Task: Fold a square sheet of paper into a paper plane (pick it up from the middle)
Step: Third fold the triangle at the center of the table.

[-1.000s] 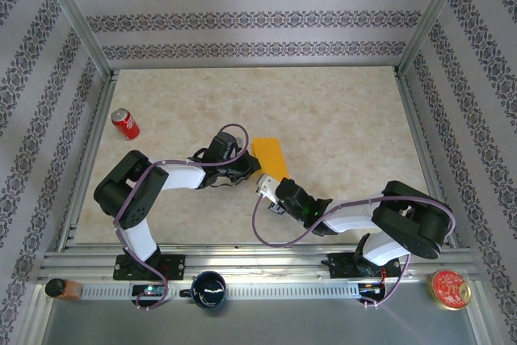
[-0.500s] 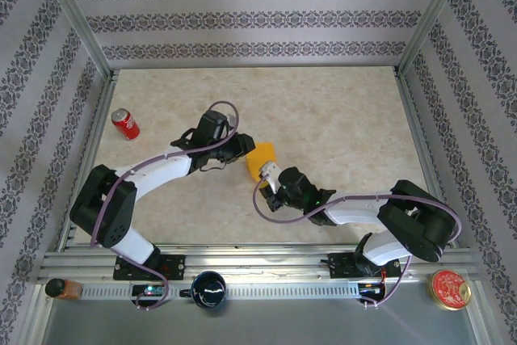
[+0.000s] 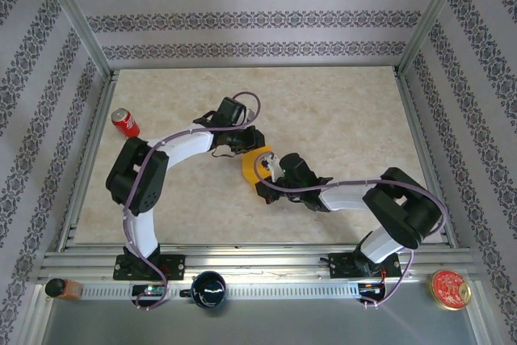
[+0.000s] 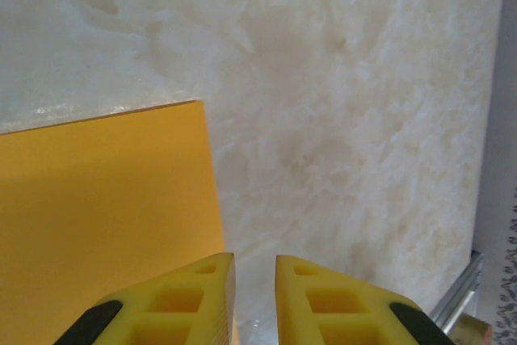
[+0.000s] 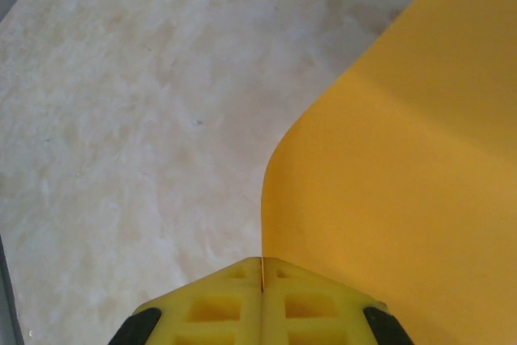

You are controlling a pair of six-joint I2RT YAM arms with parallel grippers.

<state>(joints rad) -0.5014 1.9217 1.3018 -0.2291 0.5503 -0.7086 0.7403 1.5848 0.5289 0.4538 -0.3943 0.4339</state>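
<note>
The square sheet of paper (image 3: pixel 252 164) is orange-yellow and stands curled up off the table at mid-table, with no pointed plane shape showing. My right gripper (image 3: pixel 266 172) is shut on its near edge. In the right wrist view a thin orange line runs between the closed tips of the right gripper (image 5: pixel 262 262), and the sheet (image 5: pixel 404 159) bends away to the right. My left gripper (image 3: pixel 252 145) sits just beyond the sheet. In the left wrist view the left gripper (image 4: pixel 254 258) has a narrow empty gap between its jaws. The paper (image 4: pixel 105 199) lies to the left, behind the left finger.
A red soda can (image 3: pixel 125 123) lies at the far left of the table. A dark mug (image 3: pixel 208 288), a red round tin (image 3: pixel 449 289) and a brown object (image 3: pixel 61 287) sit on the front rail. Aluminium frame posts (image 3: pixel 77 26) and patterned walls enclose the table.
My right gripper has shifted a little left with the paper, which was already curled up. My left arm has swung farther out, and its gripper is off the paper.
</note>
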